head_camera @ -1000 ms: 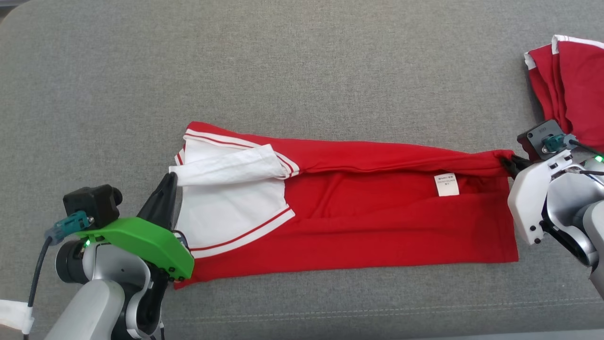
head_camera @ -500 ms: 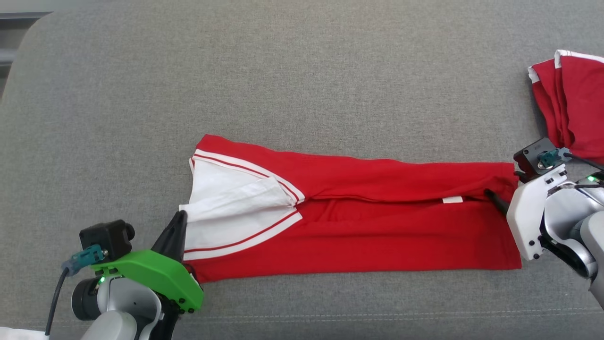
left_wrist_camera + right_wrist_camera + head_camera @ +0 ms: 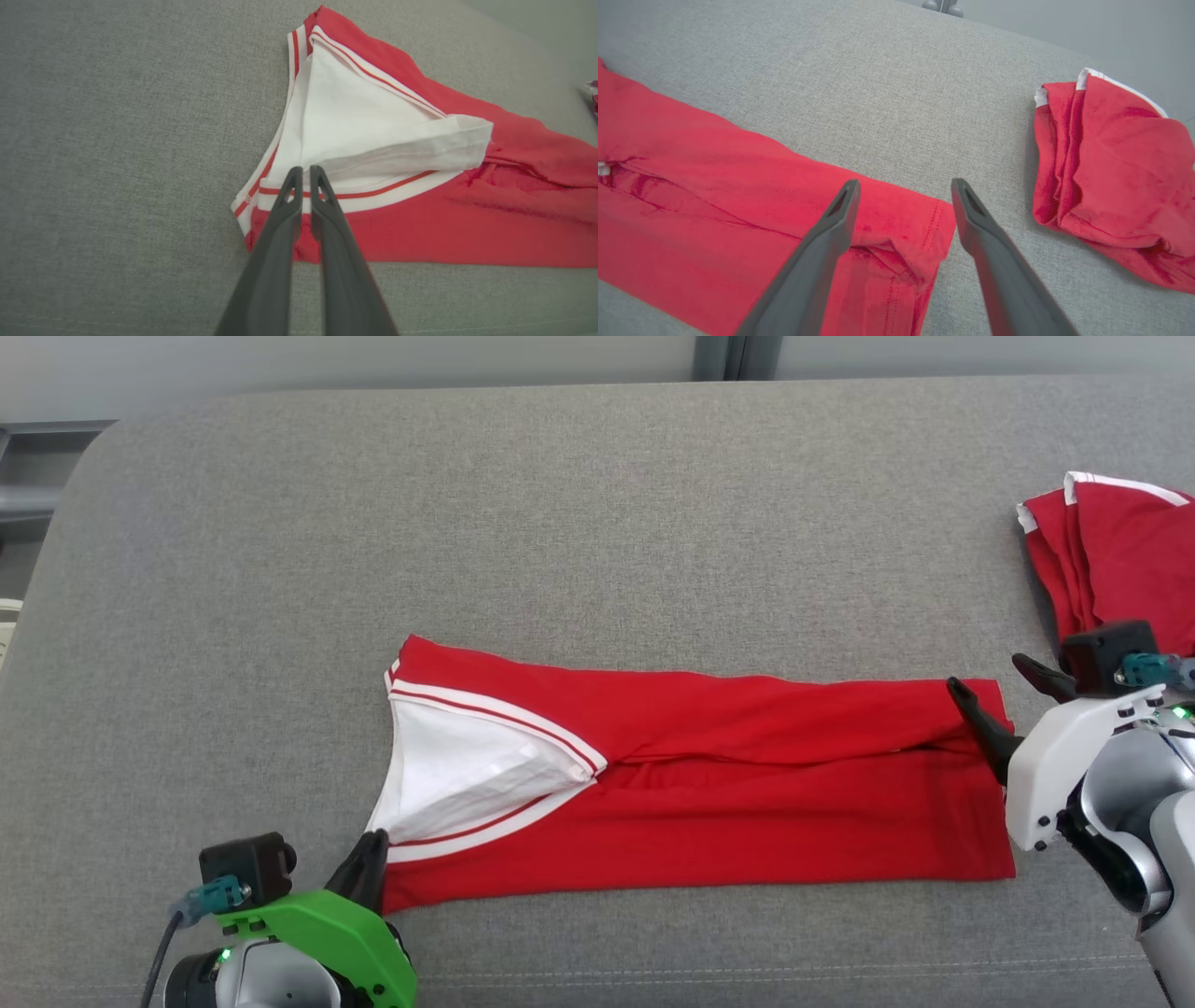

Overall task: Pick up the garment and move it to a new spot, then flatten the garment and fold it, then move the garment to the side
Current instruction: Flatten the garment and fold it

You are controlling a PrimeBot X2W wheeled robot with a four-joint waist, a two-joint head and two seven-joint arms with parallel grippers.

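The red garment (image 3: 747, 784), folded into a long strip with its white neckline at one end, lies flat on the grey upholstered surface (image 3: 560, 523). At the neckline end, the left gripper (image 3: 302, 170) has its fingers almost together; I cannot tell if they pinch cloth. At the garment's hem end, the right gripper (image 3: 987, 672) is released, spread across the far corner. Another folded red piece (image 3: 1120, 560) lies apart beyond the hem.
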